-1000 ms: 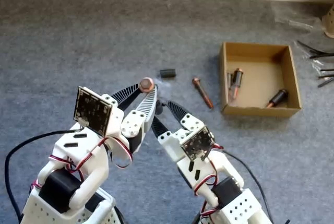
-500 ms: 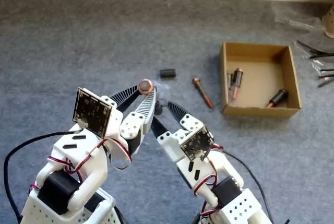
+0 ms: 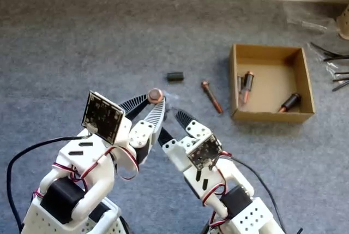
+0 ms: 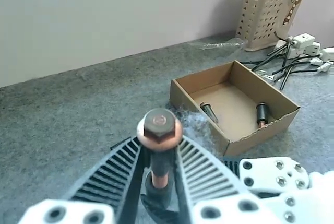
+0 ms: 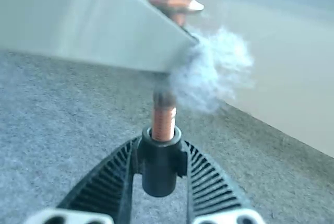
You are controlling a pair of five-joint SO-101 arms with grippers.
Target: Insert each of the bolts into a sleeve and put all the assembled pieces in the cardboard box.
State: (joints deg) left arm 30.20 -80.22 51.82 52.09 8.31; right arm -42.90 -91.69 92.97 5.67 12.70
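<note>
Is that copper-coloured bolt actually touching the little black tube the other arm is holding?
Touching. The right wrist view shows the threaded tip of the copper-coloured hex-head bolt sitting inside the mouth of the short black cylindrical sleeve.

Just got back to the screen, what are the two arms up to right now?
The left end effector holds a copper bolt upright, head up. Below it the right end effector grips a black sleeve, and the bolt's threaded end is just entering the sleeve's top. Two assembled pieces already lie in the cardboard box. A spare sleeve and a second bolt lie loose on the table, not yet joined.
</note>
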